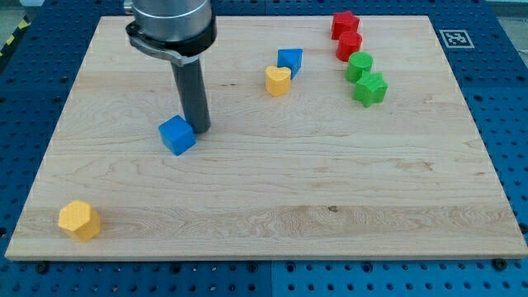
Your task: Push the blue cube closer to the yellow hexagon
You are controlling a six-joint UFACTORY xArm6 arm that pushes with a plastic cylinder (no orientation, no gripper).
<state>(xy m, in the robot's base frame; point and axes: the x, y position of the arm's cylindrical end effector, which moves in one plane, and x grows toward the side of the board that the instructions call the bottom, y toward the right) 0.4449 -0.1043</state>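
Near the view's bottom left sits the yellow hexagon (79,220); up and right lies the blue cube (177,134), my tip (200,129) touching its right side. No claw exists, only a rod. Best push down-left, centred, so it won't spin off.

Single camera view: elevated, looking obliquely down across the wooden board (272,190) from its near long edge; whole board framed at moderate range; no second view.

Bare board (272,190) btwn blue cube (177,135) & yellow hexagon (79,220), prob. no blocks obstructing.
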